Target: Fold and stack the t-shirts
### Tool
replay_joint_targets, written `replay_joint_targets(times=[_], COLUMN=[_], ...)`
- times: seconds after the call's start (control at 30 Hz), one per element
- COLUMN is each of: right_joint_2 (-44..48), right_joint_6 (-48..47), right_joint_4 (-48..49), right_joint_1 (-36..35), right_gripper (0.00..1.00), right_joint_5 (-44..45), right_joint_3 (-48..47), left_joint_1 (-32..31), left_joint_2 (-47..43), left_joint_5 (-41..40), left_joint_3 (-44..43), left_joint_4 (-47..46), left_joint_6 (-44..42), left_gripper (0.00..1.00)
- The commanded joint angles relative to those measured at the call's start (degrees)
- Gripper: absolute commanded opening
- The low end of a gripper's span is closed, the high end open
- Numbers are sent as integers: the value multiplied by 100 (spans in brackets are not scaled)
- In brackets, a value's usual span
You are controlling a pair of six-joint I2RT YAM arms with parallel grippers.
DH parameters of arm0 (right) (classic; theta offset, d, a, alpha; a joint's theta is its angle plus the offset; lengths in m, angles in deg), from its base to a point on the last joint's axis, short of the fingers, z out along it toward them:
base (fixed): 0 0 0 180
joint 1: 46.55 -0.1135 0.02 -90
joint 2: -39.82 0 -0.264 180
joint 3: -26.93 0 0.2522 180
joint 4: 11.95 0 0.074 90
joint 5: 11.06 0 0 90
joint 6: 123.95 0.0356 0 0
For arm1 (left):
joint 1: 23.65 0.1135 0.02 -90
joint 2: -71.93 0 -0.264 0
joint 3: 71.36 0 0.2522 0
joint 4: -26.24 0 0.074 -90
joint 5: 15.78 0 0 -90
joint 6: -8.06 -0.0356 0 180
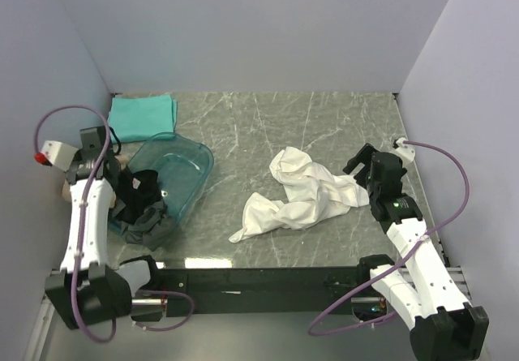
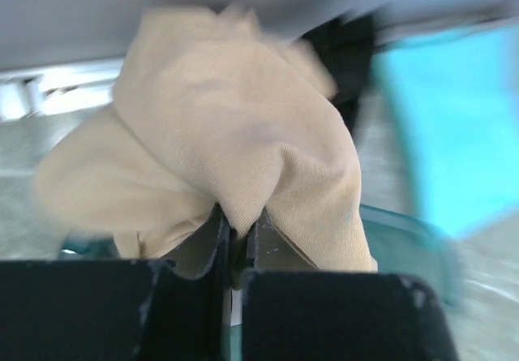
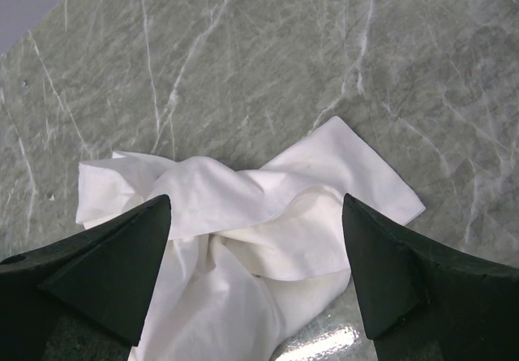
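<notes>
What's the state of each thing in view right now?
teal t-shirt: folded, flat at the far left.
white t-shirt: crumpled, unfolded, mid-table.
tan t-shirt: bunched, pinched by the left end effector.
bin: on the table, dark clothes spilling over its near end.
left end effector: shut on the tan t-shirt.
right end effector: open, over the white t-shirt.

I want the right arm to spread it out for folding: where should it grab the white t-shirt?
Take the white t-shirt by the flat corner lying free on the table, coming straight down with the open right gripper above it. The middle is twisted into a thick bunch; pinching there would probably lift a lump.
</notes>
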Motion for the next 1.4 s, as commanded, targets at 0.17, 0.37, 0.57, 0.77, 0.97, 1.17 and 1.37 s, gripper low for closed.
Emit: replay_joint_targets(times=[0.17,0.37,0.57,0.77,0.97,1.17,1.37], right_joint_2=[89,124,80,80,97,168,133], right_joint_6=[-38,-38,-38,-30,-38,-56,-47], right_joint_4=[57,74,39,48,-5,30,-40], right_joint_1=[19,19,19,19,19,19,11], right_gripper=[91,91,91,91,91,91,91], right_joint_5=[179,205,214,214,249,293,337], right_joint_3=[-67,-41,-58,-41,-58,-32,-76], left_joint_1=[-1069,-2300,-2837,-2828,-2023,-880,-255], left_joint_2=[-1133,-1160,-968,-371,525,1019,1073], left_joint_5=[-50,-86,-249,-148,819,838,522], left_joint_3=[-1272,-1563,-1037,114,1055,1513,1671], left_joint_4=[-195,-352,-583,-790,-1618,-1935,-1829], left_joint_6=[-375,-402,-280,301,169,179,398], left_gripper=[1,1,1,1,1,1,1])
